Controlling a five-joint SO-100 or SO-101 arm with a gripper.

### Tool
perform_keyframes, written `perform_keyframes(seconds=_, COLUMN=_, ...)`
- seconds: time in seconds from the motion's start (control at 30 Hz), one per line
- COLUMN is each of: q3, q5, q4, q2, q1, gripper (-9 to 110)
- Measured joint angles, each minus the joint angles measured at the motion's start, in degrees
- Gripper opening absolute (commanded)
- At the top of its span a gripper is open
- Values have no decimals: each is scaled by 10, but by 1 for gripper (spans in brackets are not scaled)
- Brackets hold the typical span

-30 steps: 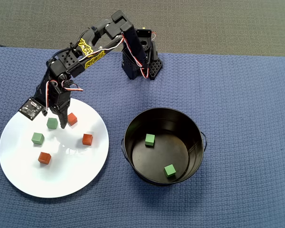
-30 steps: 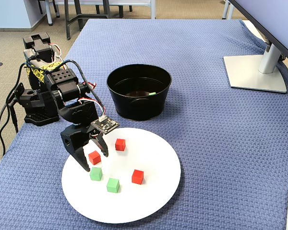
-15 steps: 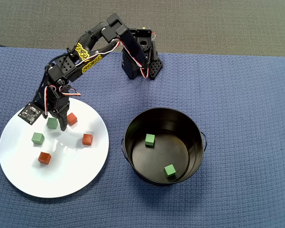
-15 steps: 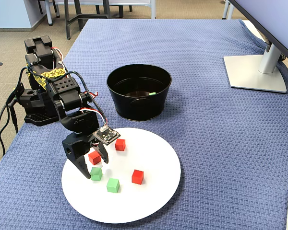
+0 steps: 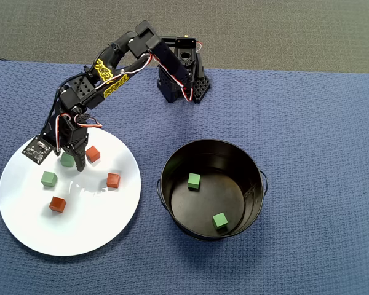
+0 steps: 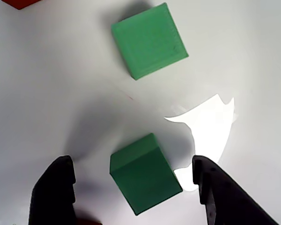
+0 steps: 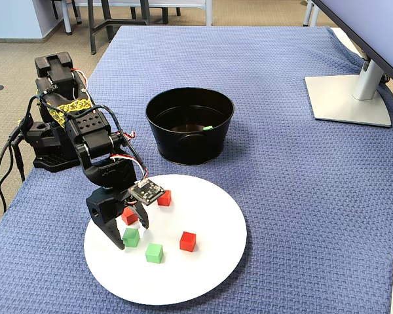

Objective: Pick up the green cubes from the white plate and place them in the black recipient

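Green cubes (image 6: 144, 179), white plate (image 6: 253, 56): unmarked, plain.

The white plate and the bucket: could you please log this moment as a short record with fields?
gripper: open, lowered over the white plate, fingers either side of one green cube, not closed on it
green cubes on plate: two; the other lies free
red cubes on plate: three
black bucket: holds two green cubes
surface: blue cloth
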Motion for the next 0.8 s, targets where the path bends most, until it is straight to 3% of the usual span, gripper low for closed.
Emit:
perform_keyframes(seconds=0.27, q3=-2, q5=0, q4=-3, q2=-2, q1=4, gripper=13)
perform_keyframes(seconds=0.8, q3=-2, q5=0, q4=-14, q2=-2, q1=6, gripper=0)
